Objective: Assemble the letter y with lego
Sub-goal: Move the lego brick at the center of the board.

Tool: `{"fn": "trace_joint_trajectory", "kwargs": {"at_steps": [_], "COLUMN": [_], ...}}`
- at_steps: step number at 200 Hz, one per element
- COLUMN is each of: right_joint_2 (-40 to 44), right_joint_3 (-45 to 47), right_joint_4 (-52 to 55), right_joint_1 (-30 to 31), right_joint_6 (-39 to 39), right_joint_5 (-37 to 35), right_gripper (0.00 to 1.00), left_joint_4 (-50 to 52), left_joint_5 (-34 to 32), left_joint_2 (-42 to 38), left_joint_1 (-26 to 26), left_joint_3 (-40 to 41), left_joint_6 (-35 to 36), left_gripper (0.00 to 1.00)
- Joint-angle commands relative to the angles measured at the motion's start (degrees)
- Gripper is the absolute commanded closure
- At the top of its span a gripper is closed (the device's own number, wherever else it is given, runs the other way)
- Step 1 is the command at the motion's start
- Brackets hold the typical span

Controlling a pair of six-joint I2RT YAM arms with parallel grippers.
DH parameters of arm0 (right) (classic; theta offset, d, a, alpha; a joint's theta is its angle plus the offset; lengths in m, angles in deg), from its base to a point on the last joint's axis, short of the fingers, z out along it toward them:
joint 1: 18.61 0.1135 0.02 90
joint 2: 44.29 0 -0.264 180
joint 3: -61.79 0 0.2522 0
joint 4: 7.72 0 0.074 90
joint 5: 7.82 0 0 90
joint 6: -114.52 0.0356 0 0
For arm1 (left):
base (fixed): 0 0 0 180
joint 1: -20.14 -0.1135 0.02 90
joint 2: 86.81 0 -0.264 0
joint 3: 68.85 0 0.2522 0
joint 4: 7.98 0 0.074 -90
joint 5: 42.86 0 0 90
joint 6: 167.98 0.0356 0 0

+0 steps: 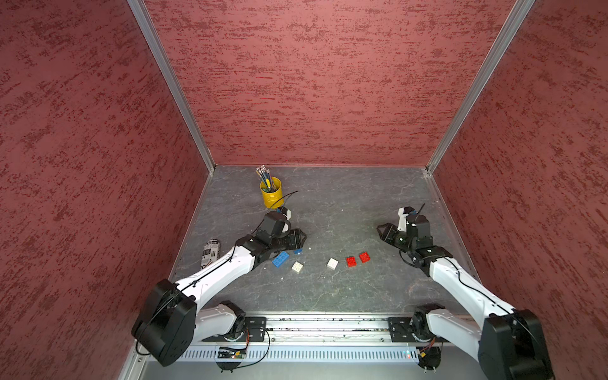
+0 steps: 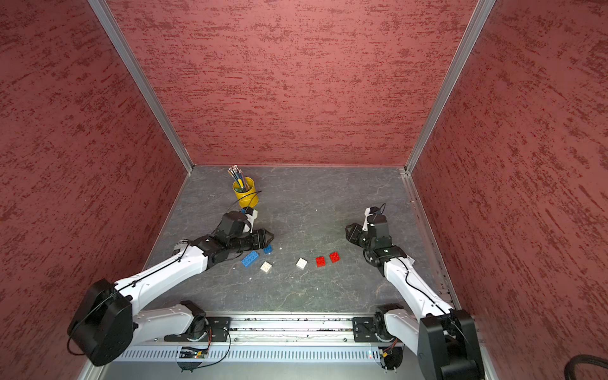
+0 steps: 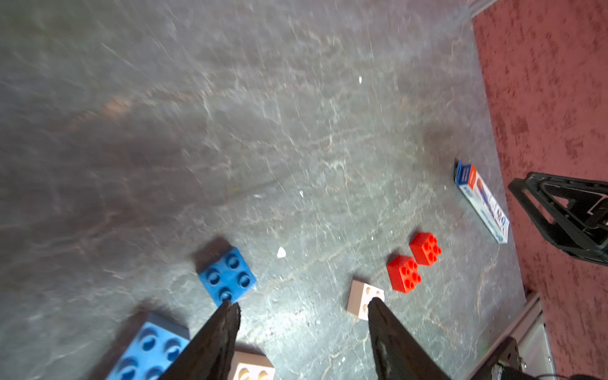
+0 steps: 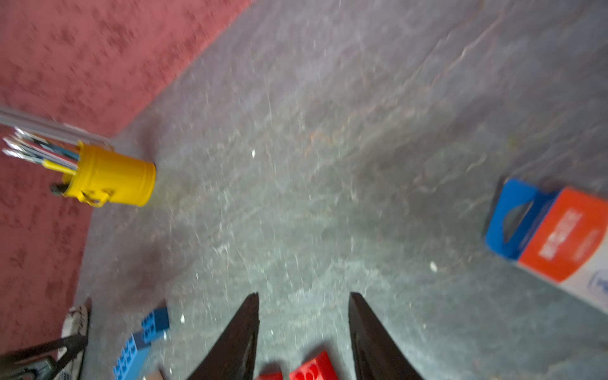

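The lego lies loose on the grey table, no brick joined, so the letter y is not in view. From left to right I see a long blue brick (image 1: 280,259), a small blue one (image 1: 297,251), two white squares (image 1: 297,266) (image 1: 332,263) and two red bricks (image 1: 351,261) (image 1: 364,257). My left gripper (image 3: 302,302) hovers open well above the table near the small blue brick (image 3: 227,275), with nothing held between its fingers. Right of the red bricks, my right gripper (image 4: 304,294) is open and empty. A red brick (image 4: 314,368) shows below its fingers.
A yellow pencil cup (image 1: 271,195) stands at the back left. A printed can (image 1: 210,253) lies by the left wall. A blue, red and white carton (image 3: 482,200) lies near the right wall by the right arm. Red walls close in three sides.
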Motion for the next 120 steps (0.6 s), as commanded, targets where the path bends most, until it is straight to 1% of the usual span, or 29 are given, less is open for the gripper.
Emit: {"fn": "trace_joint_trajectory", "kwargs": {"at_steps": [1,59,94,120], "right_joint_2": [-1.02,-7.45,-12.31,-17.18], "right_joint_3": [-2.53,-6.87,-10.1,-12.73], "right_joint_4": [6.22,10.32,10.51,10.57], "right_joint_1": [4.48,20.04,26.97,31.5], "right_joint_6": [0.63,4.06,5.96,6.88], "right_joint_5": [-3.04,-7.87,-5.45,-2.79], "right_gripper": [0.54,0.51,0.49,0.42], "left_joint_4": [0.37,0.5,1.49,2.23], "left_joint_5": [0.61,2.44,1.36,0.93], "left_joint_2": [1.3,0.6,-0.8,-1.37], "left_joint_1": [2.18,4.02,4.18,4.2], "left_joint_3": [0.35,2.88,4.76,4.96], "left_joint_6": [-1.1,-2.92,-3.8,-3.85], "left_gripper": [0.36,0.37,0.36,0.36]}}
